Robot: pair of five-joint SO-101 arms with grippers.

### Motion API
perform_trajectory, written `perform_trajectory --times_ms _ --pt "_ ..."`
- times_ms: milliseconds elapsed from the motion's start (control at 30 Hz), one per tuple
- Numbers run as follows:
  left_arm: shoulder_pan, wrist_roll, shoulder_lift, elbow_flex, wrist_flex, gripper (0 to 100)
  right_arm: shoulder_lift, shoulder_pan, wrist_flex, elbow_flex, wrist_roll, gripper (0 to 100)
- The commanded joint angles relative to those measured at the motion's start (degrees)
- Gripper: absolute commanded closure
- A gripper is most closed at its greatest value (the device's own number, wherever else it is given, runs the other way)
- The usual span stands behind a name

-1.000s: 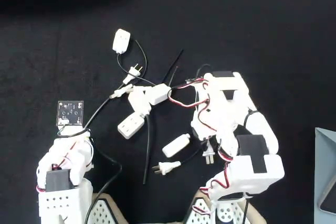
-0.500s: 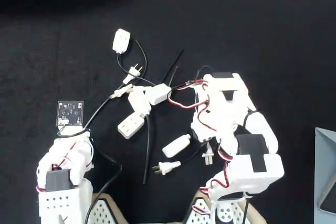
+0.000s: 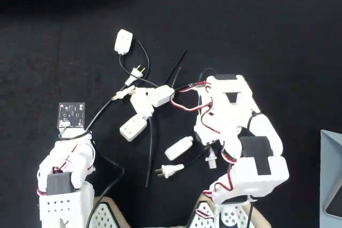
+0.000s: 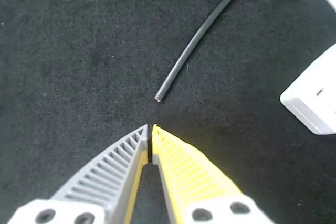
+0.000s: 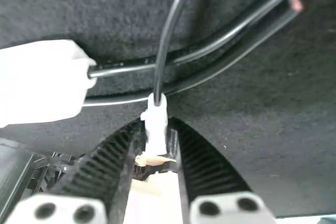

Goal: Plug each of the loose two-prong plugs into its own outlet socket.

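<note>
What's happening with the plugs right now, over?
Left gripper shut, empty, by a cable end. Right gripper shut on plug. Cables cross ahead, socket farther off.

The right gripper, clamped on a plug, has drawn slightly back over the table.

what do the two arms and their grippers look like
The left arm and right arm are white printed shells with black motor blocks and looping red wires. The left gripper has ribbed, wedge-shaped fingers, one grey and one yellow. The right gripper has ribbed black fingers.
</note>
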Motion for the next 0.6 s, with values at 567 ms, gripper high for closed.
perform_trajectory --times_ms 567 --pt "-0.48 0.09 -0.18 0.75 0.09 97 -13.58 -2.55 6.95 -1.63 0.53 98.7"
